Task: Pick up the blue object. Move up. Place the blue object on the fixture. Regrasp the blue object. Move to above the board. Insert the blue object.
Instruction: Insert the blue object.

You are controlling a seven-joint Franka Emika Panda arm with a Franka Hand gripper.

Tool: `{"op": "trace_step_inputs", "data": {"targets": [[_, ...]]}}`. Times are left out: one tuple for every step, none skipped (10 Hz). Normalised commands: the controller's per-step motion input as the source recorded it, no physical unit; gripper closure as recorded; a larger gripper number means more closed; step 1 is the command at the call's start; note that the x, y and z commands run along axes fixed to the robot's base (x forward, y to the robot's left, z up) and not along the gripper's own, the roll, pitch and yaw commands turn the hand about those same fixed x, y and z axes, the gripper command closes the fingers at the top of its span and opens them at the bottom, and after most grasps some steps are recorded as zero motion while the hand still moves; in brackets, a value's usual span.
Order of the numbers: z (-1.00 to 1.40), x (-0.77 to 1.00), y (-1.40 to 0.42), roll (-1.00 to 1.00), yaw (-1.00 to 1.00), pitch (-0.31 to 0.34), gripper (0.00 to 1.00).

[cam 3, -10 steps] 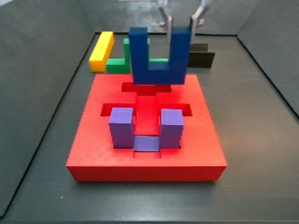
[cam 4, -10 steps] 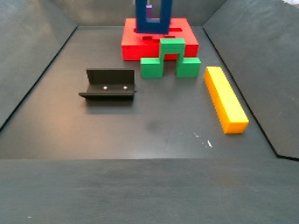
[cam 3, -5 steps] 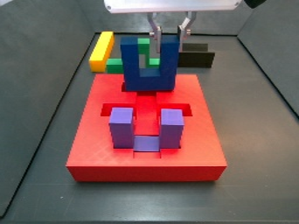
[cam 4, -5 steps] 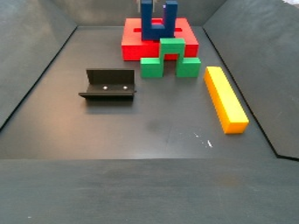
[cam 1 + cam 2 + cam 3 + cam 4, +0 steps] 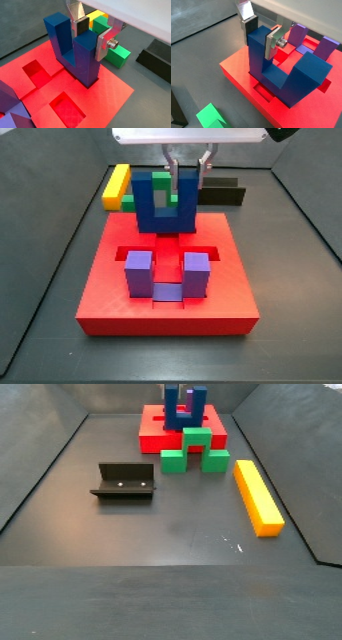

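Blue object held upright over the board's far edge.

You had the gripper (image 5: 92, 35) clamped on one prong of the blue object (image 5: 166, 206), prongs up, its base at the cut-outs by the far edge of the board (image 5: 120, 308). It looked stiff, light and smooth-sided; that prong seemed the right hold, though off-centre, so it might tilt.

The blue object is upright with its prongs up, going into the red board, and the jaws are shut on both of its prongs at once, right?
Not quite: the gripper grips only one prong of the blue object; the jaws stand on either side of that prong, as in a wrist view. The rest holds: prongs up, base at the board.
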Motion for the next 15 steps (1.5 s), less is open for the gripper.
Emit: {"op": "trace_step_inputs", "data": {"targets": [[-0.03,-0.17,0.00,0.00,-0.18,-0.026,1.00],[-0.08,0.00,0.00,0.00,-0.10,-0.034,1.00],[-0.15,0.00,0.00,0.03,0.00,-0.024,1.00],[-0.17,0.00,0.00,0.05,0.00,-0.016,1.00],[-0.19,0.00,0.00,0.05,0.00,-0.016,1.00],[-0.21,0.00,0.00,0.06,0.00,-0.014,1.00],[-0.21,0.05,0.00,0.06,0.03,-0.016,1.00],[-0.26,0.00,0.00,0.08,0.01,-0.019,1.00],[-0.43,-0.06,0.00,0.06,0.00,-0.069,1.00],[-0.51,-0.11,0.00,0.09,0.00,-0.076,1.00],[-0.54,-0.13,0.00,0.13,0.00,-0.051,1.00],[-0.58,-0.16,0.00,0.17,0.00,-0.043,1.00],[-0.51,-0.18,0.00,0.23,0.00,-0.003,1.00],[-0.43,-0.10,0.00,0.27,-0.01,0.000,1.00],[0.00,0.00,0.03,0.00,0.00,0.000,1.00]]}}
